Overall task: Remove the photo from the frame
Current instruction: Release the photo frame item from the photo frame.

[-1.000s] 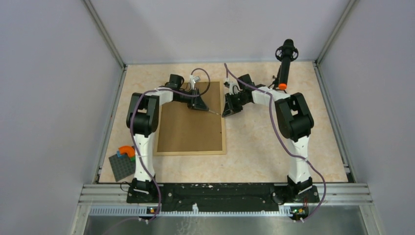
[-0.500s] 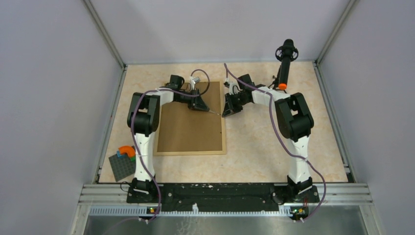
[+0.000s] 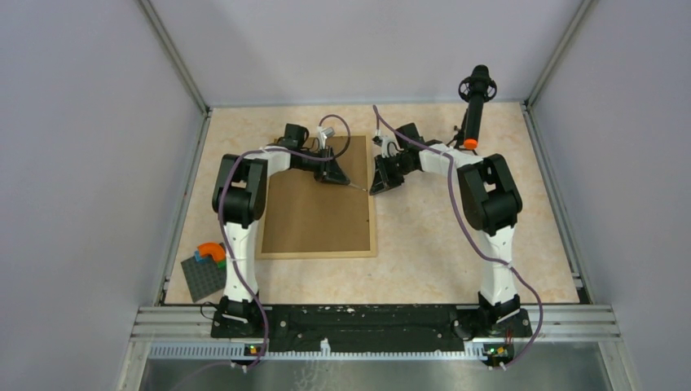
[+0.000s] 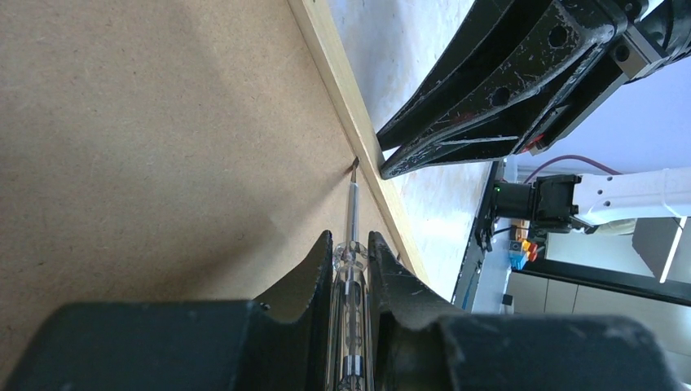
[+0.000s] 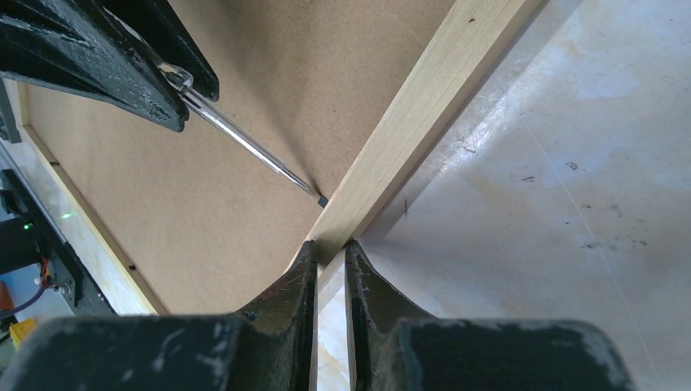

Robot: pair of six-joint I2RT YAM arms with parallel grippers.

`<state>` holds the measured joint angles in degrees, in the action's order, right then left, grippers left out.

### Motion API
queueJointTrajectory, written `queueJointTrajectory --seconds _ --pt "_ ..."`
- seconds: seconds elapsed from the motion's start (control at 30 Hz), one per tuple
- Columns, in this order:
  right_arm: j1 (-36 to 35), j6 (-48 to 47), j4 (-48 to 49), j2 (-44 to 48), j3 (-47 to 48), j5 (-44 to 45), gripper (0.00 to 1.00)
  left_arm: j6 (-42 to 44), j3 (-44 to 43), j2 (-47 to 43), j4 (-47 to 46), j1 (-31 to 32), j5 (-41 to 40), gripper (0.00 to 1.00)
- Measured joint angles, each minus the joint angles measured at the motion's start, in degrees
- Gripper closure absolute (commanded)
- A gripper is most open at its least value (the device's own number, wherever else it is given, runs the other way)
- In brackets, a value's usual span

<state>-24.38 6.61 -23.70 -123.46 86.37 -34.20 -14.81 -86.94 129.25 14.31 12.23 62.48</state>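
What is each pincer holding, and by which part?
Left pincer grips a screwdriver by its clear handle; right pincer holds the frame by its wooden edge.

One frame (image 3: 318, 208). One counter (image 3: 440, 244). One screwdriver (image 4: 352, 204). Two arms: one left arm (image 3: 239, 195), one right arm (image 3: 489, 199). One dark studded baseplate (image 3: 200, 281). On it one orange arch brick (image 3: 212, 250), plus smaller blue and green bricks (image 3: 199, 256), too small to count. One black upright handle (image 3: 477, 102).
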Motion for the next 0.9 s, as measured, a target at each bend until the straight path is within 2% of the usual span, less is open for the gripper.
queueJointTrajectory --seconds 0.33,0.9 --pt "0.02 0.00 -1.68 -0.59 1.20 0.04 1.00 1.11 -2.62 2.19 2.19 0.13 1.92 1.00" --pt "0.11 -0.92 -6.95 -1.22 3.96 2.29 1.00 -1.95 -8.55 9.25 2.69 0.13 9.07 1.00"
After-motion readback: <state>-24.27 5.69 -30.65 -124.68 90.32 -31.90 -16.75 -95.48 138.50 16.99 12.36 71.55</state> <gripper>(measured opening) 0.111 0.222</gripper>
